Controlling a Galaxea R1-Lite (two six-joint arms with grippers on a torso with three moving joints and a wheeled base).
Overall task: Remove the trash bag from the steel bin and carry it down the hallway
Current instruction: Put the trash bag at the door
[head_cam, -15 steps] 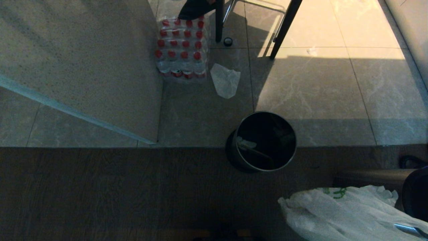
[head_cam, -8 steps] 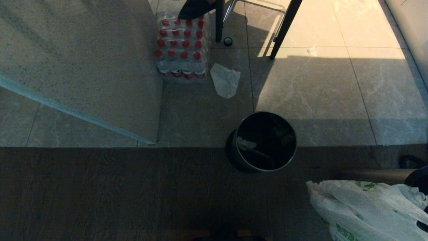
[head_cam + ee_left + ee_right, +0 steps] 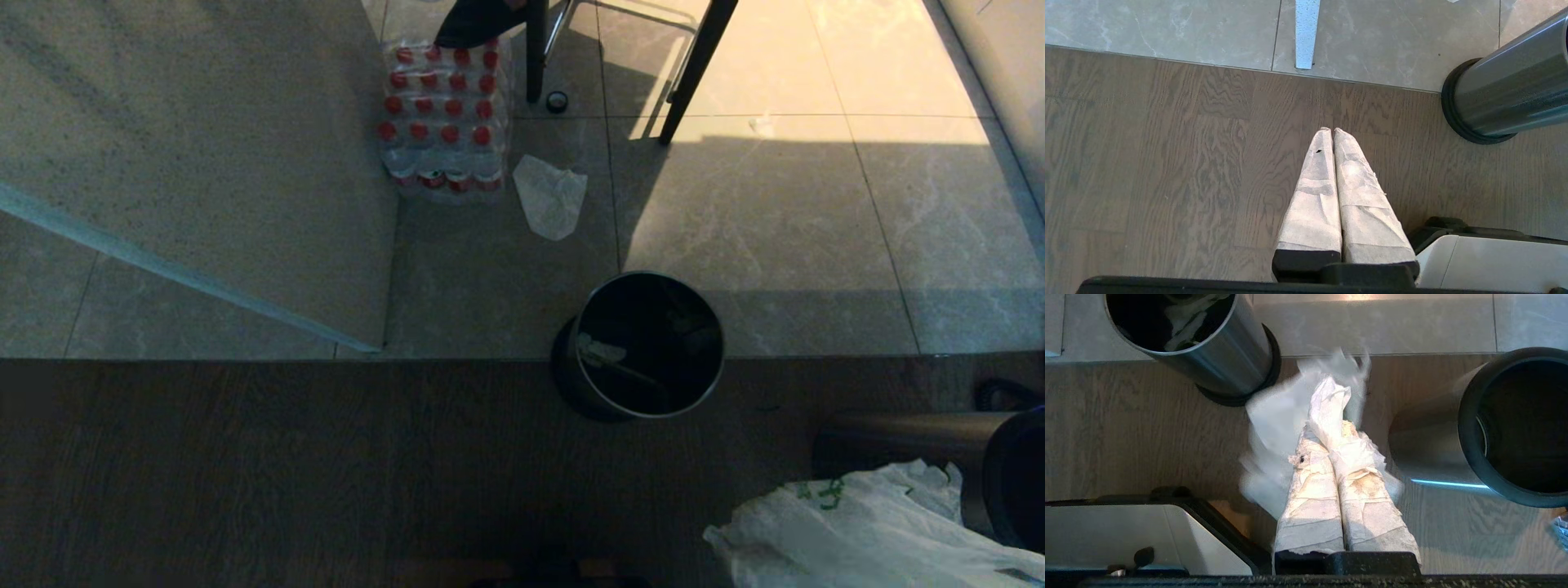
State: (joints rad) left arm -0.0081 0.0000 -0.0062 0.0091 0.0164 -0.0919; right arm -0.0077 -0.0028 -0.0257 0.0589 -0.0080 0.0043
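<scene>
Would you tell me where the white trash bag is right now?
The trash bag is out of the steel bin, low on the right of the head view beside it, over the wood floor; the right gripper pinches it.

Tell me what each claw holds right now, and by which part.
The right claw is shut on the trash bag, pinching a bunched strip of its thin plastic; which part cannot be told. The left claw is shut and holds nothing.

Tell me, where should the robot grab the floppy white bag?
Grab the bunched-up top, coming from above. The bag is thin and wrinkly, so the gathered plastic is the only firm bit. The right gripper is shut on that part, and the rest hangs loose.
</scene>
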